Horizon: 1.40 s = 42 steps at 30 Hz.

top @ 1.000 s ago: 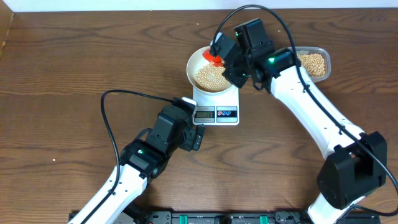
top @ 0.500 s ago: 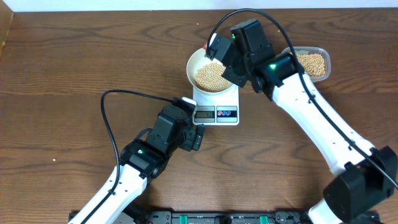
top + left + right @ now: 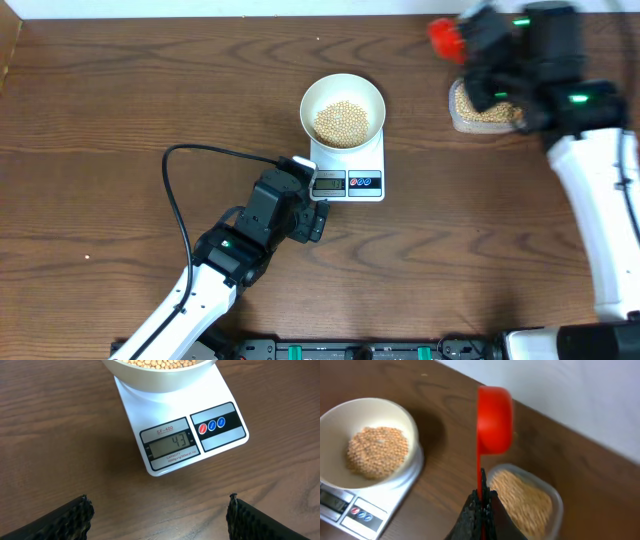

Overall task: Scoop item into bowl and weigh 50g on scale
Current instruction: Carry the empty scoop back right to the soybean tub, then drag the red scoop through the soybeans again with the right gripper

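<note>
A white bowl (image 3: 371, 96) with a pile of pale-tan beans (image 3: 342, 122) stands on the white scale (image 3: 365, 165). In the left wrist view the scale's display (image 3: 172, 443) reads 43, and the bowl (image 3: 160, 371) shows at the top edge. My left gripper (image 3: 314, 208) sits open just in front of the scale, its fingers (image 3: 70, 520) wide apart over bare wood. My right gripper (image 3: 482, 496) is shut on the handle of a red scoop (image 3: 495, 417). It holds the scoop (image 3: 443, 36) above bare wood near a clear tub of beans (image 3: 487, 110), to the right of the bowl (image 3: 332, 420).
The clear plastic tub (image 3: 551, 497) lies at the back right, near the table's far edge. A black cable (image 3: 175, 200) loops left of my left arm. Dark wood tabletop (image 3: 120, 110) stretches to the left.
My right arm has swung the red scoop away from above the bowl, right and back, to over the wood near the tub. The left arm has not moved.
</note>
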{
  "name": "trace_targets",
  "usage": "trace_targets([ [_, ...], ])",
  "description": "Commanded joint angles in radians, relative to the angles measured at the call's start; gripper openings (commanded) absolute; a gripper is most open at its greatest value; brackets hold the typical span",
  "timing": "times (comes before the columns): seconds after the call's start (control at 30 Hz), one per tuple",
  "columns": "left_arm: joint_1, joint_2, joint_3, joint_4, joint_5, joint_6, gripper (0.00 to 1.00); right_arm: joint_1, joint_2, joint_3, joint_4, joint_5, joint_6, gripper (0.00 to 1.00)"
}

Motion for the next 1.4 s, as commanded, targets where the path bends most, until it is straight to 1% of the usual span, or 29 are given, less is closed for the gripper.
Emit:
trace_targets([
  [0.0, 0.002, 0.002, 0.002, -0.002, -0.005, 0.005, 0.88, -0.13, -0.01, 0.012, -0.042, -0.173, 0.078, 0.01],
  [0.1, 0.002, 0.002, 0.002, -0.002, -0.005, 0.005, 0.88, -0.255, 0.003, 0.011, -0.094, -0.255, 0.084, 0.01],
  [0.17, 0.002, 0.002, 0.002, -0.002, -0.005, 0.005, 0.88, -0.325, 0.023, 0.011, -0.124, -0.277, 0.104, 0.01],
  [0.3, 0.002, 0.002, 0.002, -0.002, -0.005, 0.005, 0.88, -0.378, 0.079, 0.011, -0.17, -0.285, 0.12, 0.01],
  [0.47, 0.002, 0.002, 0.002, -0.002, -0.005, 0.005, 0.88, -0.375, 0.163, 0.011, -0.179, -0.299, 0.121, 0.01],
  [0.6, 0.002, 0.002, 0.002, -0.002, -0.005, 0.005, 0.88, -0.373, 0.223, 0.011, -0.171, -0.303, 0.15, 0.01],
  [0.87, 0.002, 0.002, 0.002, -0.002, -0.005, 0.005, 0.88, -0.373, 0.301, 0.011, -0.163, -0.298, 0.154, 0.01],
  [1.23, 0.002, 0.002, 0.002, -0.002, -0.005, 0.005, 0.88, -0.36, 0.392, 0.011, -0.053, -0.278, 0.192, 0.01],
  [1.37, 0.002, 0.002, 0.002, -0.002, -0.005, 0.005, 0.88, -0.352, 0.417, 0.011, -0.048, -0.317, 0.195, 0.01],
])
